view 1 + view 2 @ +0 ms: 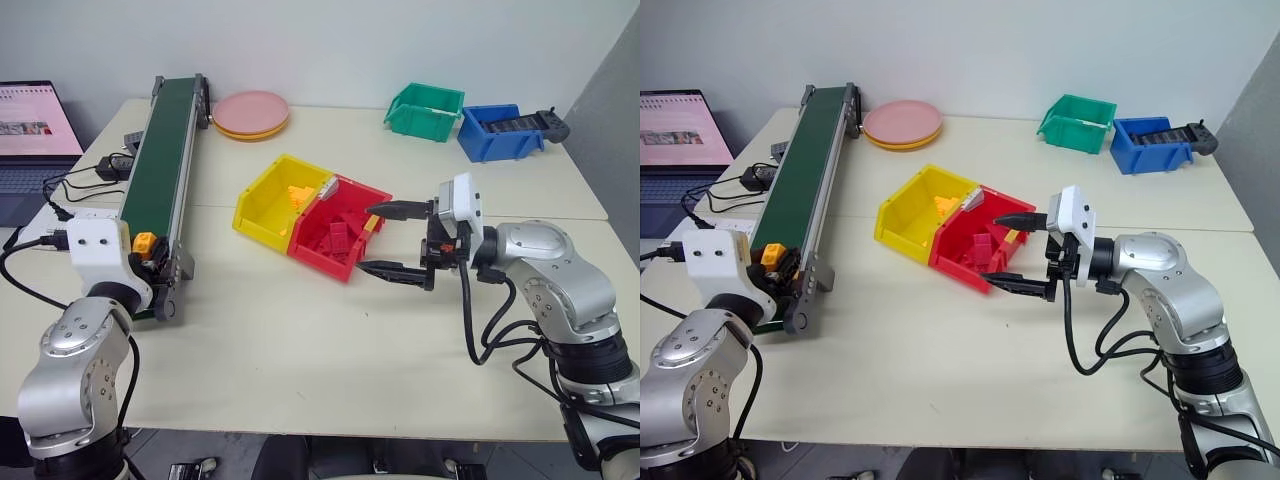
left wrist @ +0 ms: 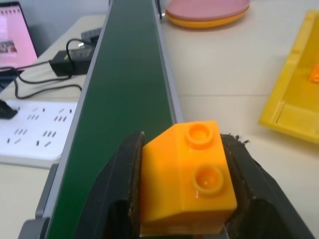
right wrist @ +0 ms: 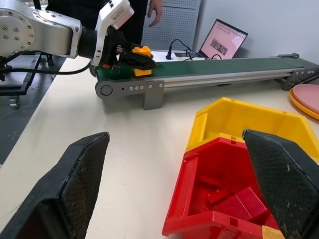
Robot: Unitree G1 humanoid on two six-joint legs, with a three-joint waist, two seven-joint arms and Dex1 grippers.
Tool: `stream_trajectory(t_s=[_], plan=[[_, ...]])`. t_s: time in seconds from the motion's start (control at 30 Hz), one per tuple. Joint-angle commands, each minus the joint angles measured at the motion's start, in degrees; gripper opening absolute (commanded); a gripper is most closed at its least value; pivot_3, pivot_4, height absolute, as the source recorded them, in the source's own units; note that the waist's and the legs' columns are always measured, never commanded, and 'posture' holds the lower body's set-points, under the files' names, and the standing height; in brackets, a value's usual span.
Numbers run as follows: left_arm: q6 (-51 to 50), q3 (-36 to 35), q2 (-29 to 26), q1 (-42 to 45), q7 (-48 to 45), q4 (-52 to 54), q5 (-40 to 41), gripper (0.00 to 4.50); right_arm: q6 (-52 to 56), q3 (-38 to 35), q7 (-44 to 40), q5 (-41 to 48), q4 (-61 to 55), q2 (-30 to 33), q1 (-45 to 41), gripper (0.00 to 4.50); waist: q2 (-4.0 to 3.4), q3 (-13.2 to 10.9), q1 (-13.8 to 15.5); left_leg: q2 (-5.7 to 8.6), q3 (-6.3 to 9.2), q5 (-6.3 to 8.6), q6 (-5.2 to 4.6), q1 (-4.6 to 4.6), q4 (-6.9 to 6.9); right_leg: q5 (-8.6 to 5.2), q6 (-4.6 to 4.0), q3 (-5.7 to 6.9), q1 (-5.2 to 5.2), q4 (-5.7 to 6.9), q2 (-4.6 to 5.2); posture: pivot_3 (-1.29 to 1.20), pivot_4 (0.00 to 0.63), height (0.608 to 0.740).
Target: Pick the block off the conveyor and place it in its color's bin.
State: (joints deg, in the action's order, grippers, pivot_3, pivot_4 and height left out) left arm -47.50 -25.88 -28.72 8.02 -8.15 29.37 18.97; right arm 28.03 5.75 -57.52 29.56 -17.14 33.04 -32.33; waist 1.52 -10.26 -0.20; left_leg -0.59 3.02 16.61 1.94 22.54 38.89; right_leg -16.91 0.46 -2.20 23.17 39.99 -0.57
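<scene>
Pinched between our left gripper's (image 2: 182,199) two black fingers sat the block (image 2: 187,179), a yellow-orange brick with two studs, each finger pressed flat against one of its sides. We held it at the near end of the conveyor (image 1: 160,160), right over the dark green belt. Our right gripper (image 1: 395,240) hung with its fingers spread wide beside the red bin (image 1: 345,235), which touched the yellow bin (image 1: 270,205) on the table (image 1: 300,340).

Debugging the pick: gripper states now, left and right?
Left gripper: closed on the block over the conveyor.
Right gripper: open, holding nothing.
</scene>
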Motion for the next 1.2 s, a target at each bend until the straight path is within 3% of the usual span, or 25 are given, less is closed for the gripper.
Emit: stream_trajectory(t_s=[0.03,0.17,0.27,0.43,0.7,0.77,1.1,1.2], plan=[[-0.16,1.07,-2.64,3.30,-1.03,3.07,0.10,1.58,-0.36,-1.49,-0.23,0.95,-0.86,0.21,-1.40,4.50,0.00,0.00,-0.02,0.00,-0.01,0.00,0.00,0.00,0.00,0.00,0.00,-0.02,0.00,0.00,0.00,0.00,0.150,0.740],[-1.11,4.12,-4.37,8.75,-3.99,1.43,2.06,1.58,0.04,-2.05,1.26,0.51,-1.17,0.29,-1.62,4.50,0.00,0.00,0.06,0.01,-0.01,0.00,0.00,0.01,0.00,0.00,0.00,0.00,0.00,-0.01,0.00,0.00,0.150,0.740],[2.05,12.77,-2.83,18.89,-9.14,-8.21,1.93,1.58,0.97,-4.61,5.32,-1.32,-2.62,2.06,-0.82,4.50,0.00,0.00,0.57,0.03,0.00,-0.01,0.01,0.03,0.02,0.00,0.00,0.02,0.00,0.00,0.01,0.00,0.150,0.740],[9.60,19.34,0.54,27.96,-12.31,-22.81,-1.27,1.58,7.58,-6.71,10.66,0.03,-6.25,3.67,-0.04,4.50,0.01,0.01,0.31,0.07,-0.03,-0.02,0.03,0.08,0.05,0.01,0.01,-0.02,0.00,-0.04,0.01,0.00,0.150,0.740],[20.30,23.91,3.55,34.03,-15.68,-39.32,-5.99,1.58,12.45,-9.21,15.25,1.05,-13.94,5.20,4.40,4.50,0.01,0.00,-0.27,0.00,-0.09,-0.02,0.03,0.25,0.05,-0.01,-0.01,-0.06,0.21,-0.03,-0.04,0.00,0.150,0.740],[21.63,23.93,3.89,34.62,-15.73,-41.10,-6.67,2.27,13.09,-9.74,16.06,1.36,-15.11,5.46,5.37,4.50,0.01,0.00,-0.09,0.03,-0.08,-0.01,0.01,0.24,0.06,0.00,-0.01,-0.06,0.18,-0.01,-0.03,0.00,0.150,0.740],[21.79,23.43,3.56,33.83,-18.75,-38.11,-6.27,4.30,13.53,-9.85,16.76,1.61,-16.12,6.40,6.67,4.50,0.01,0.00,-0.04,0.02,-0.05,-0.02,0.02,0.25,0.06,-0.01,0.00,-0.04,0.18,-0.02,-0.04,0.00,0.150,0.740],[18.60,22.84,1.63,31.28,-18.97,-32.36,-6.15,4.46,12.79,-9.41,16.24,1.29,-15.22,6.40,6.46,4.50,0.01,0.00,-0.13,0.02,-0.05,-0.02,0.02,0.25,0.07,-0.01,0.00,-0.05,0.18,-0.02,-0.04,0.00,0.150,0.740]])
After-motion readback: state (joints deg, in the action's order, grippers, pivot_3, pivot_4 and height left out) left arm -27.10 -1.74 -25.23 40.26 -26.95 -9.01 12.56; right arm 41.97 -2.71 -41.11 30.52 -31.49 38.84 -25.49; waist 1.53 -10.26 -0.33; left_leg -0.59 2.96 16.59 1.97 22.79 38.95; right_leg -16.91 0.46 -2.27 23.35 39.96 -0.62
